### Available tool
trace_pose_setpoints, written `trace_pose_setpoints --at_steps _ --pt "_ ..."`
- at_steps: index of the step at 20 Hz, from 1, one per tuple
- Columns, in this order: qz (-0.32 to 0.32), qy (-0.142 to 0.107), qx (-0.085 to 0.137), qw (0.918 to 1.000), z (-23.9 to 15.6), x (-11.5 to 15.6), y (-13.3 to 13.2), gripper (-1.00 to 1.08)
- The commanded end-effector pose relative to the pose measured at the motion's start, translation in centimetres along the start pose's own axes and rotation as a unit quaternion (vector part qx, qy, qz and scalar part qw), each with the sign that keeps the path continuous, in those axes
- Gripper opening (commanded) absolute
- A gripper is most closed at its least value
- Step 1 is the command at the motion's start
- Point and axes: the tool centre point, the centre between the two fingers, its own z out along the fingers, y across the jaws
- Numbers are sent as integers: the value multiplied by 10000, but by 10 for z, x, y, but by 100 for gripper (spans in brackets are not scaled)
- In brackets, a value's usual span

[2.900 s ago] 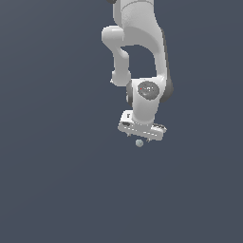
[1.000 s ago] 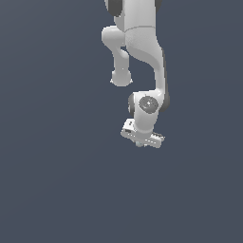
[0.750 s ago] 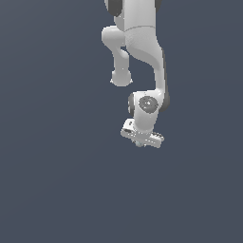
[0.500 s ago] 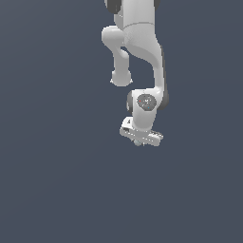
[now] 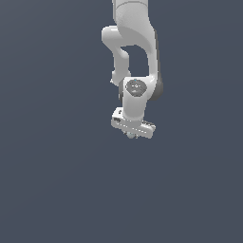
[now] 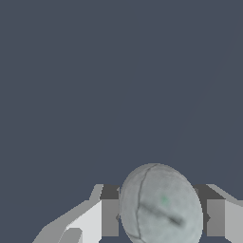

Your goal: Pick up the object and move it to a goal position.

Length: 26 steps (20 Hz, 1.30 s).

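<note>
**Inspector:** Report changes first.

**Arm:** Since the earliest frame the ball no longer hangs visibly below my hand; it now sits tucked up between my fingers, and my wrist has shifted a little toward the exterior view's left and tilted. Over the last second I have visibly moved.

**Inspector:** Jaws?

**Arm:** Narrow, closed on the ball [image 6: 160,209]. In the wrist view a finger [image 6: 103,213] stands hard against each side of it. My gripper [image 5: 132,134] shows only a sliver of the ball beneath it in the exterior view.

**Inspector:** Where is the ball relative to a support?

**Arm:** In my grasp, in the air. No tabletop edge or corner is distinguishable; the surroundings are a uniform dark grey.

**Inspector:** Risks?

**Arm:** My judgement: a round, smooth ball held across a thin contact could squirt out if I swing or rotate sharply, or if grip force slackens. Releasing short of the goal would let it roll away.

**Inspector:** What can't you confirm?

**Arm:** No goal marker is visible in either view. The ball's lower part is cut off by the wrist frame's edge, so contact depth is unverified. My base is out of frame.
</note>
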Motion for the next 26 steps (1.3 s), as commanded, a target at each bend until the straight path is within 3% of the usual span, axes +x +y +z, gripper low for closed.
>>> trace_pose_setpoints --at_steps 1,15,26 --pt "5 4 6 10000 -19 0 17 -100" --pt "6 1 12 10000 -129 2 113 -100" --pt "5 5 2 10000 -160 6 139 -100"
